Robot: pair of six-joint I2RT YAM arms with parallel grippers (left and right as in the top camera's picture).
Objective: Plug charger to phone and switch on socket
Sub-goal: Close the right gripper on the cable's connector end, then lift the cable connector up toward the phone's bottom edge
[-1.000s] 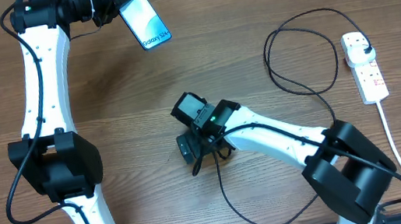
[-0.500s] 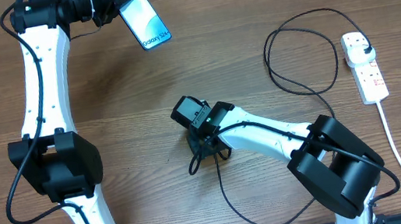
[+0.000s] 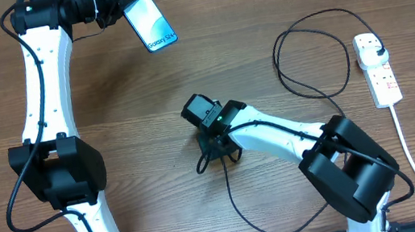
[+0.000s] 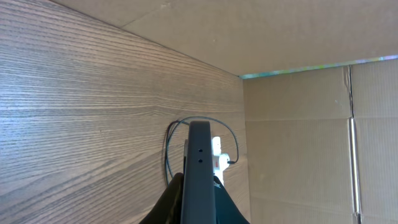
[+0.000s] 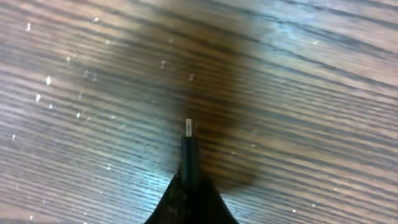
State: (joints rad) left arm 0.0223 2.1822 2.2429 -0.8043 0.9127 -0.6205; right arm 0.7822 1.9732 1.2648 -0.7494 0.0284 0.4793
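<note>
Right hand, wide a second ago, now tight around thin black silver-tipped charger

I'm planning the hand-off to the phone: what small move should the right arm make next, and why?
Probably lift the right pincer a little. It is shut on the charger just behind the connector tip, low over the table, while the left pincer holds the phone off the table, so the tip needs clearance before travelling there.

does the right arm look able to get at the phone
Likely yes: only bare table lies between the right gripper, shut on the charger, and the phone held up by the left gripper.
</note>
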